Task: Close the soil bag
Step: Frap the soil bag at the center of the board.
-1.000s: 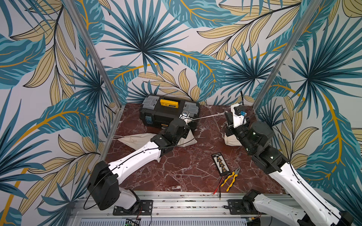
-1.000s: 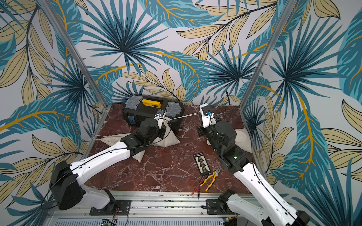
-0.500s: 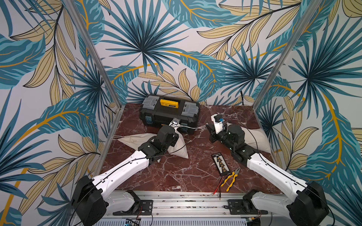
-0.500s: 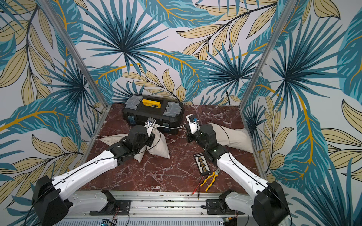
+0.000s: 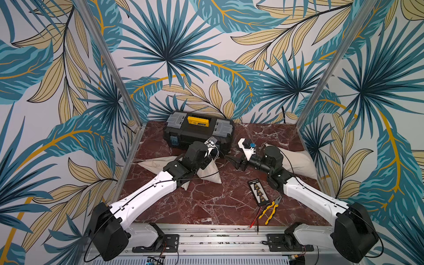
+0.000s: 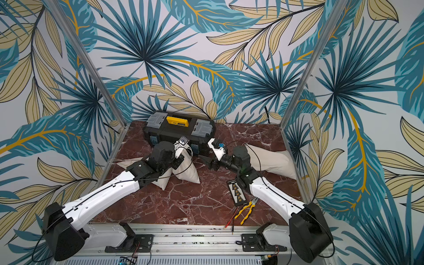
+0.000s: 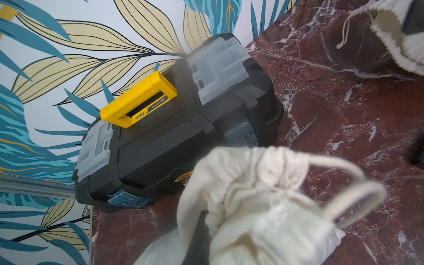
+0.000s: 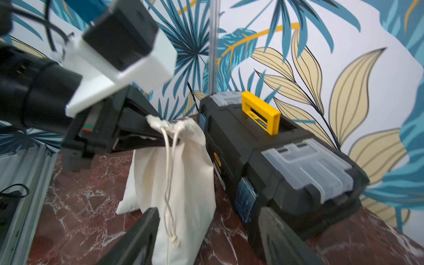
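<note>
The soil bag (image 8: pixel 183 183) is a cream cloth drawstring sack standing on the red marble just in front of the black toolbox (image 8: pixel 263 156). Its neck (image 7: pixel 252 183) is bunched tight. My left gripper (image 8: pixel 153 121) is shut on that neck from the side, seen in both top views (image 5: pixel 213 152). The drawstring (image 8: pixel 171 183) hangs slack down the bag's side, ending in a knot. My right gripper (image 8: pixel 208 241) is open, its fingers (image 8: pixel 137 238) spread wide, a short way to the bag's right (image 5: pixel 234 161) and holding nothing.
A second cream bag (image 5: pixel 296 163) lies behind my right arm, and a flat one (image 5: pixel 156 163) lies under my left arm. A card of bits (image 5: pixel 259 191), yellow pliers (image 5: pixel 271 208) and a thin red probe (image 5: pixel 254 220) lie at the front right.
The drawstring was stretched taut between both grippers; my right gripper swung back toward the bag, opened and let it go. My right arm dropped lower, and the string now hangs loose.
</note>
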